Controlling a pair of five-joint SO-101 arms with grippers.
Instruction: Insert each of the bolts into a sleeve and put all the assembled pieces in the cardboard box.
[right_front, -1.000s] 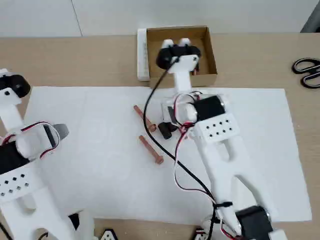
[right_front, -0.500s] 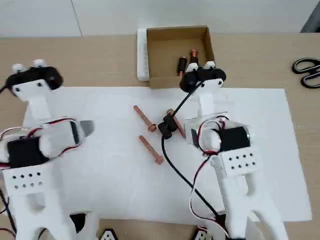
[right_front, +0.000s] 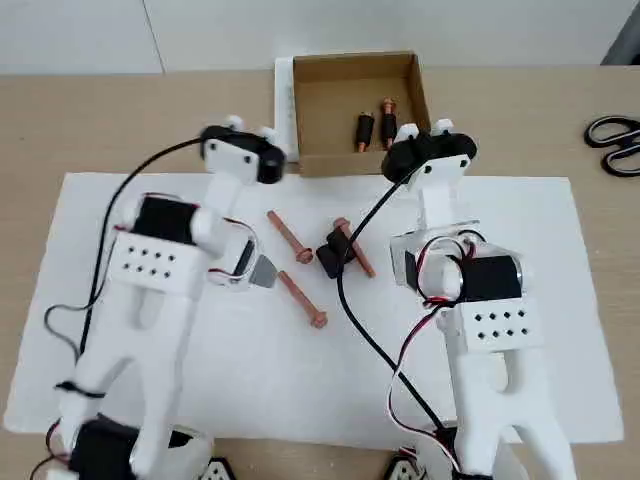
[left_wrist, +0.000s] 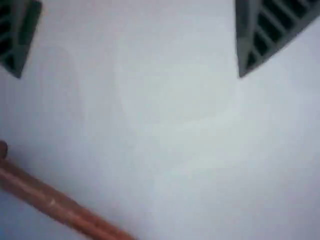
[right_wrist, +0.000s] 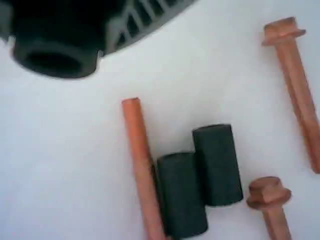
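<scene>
Three copper bolts (right_front: 290, 236) (right_front: 301, 299) (right_front: 355, 247) lie loose mid-sheet, with two black sleeves (right_front: 332, 255) side by side against the third. The cardboard box (right_front: 350, 62) at the back holds two assembled pieces (right_front: 364, 130) (right_front: 388, 120). My left gripper (right_front: 262, 272) hovers open just left of the middle bolt; its wrist view has that bolt's shaft (left_wrist: 50, 202) off to one side of the gap (left_wrist: 130, 75). My right gripper (right_front: 400, 250) is just right of the sleeves (right_wrist: 215, 165). A black tube-shaped piece (right_wrist: 55, 55) sits close against it; held or not, I cannot tell.
A white paper sheet (right_front: 300, 400) covers the work area. A white block (right_front: 285, 110) leans on the box's left wall. Scissors (right_front: 615, 140) lie at the far right. The right arm's black cable (right_front: 345, 300) loops over the sheet near the bolts.
My left arm swung in from the far left to the middle of the sheet. My right arm drew back from over the box, uncovering the two assembled pieces inside.
</scene>
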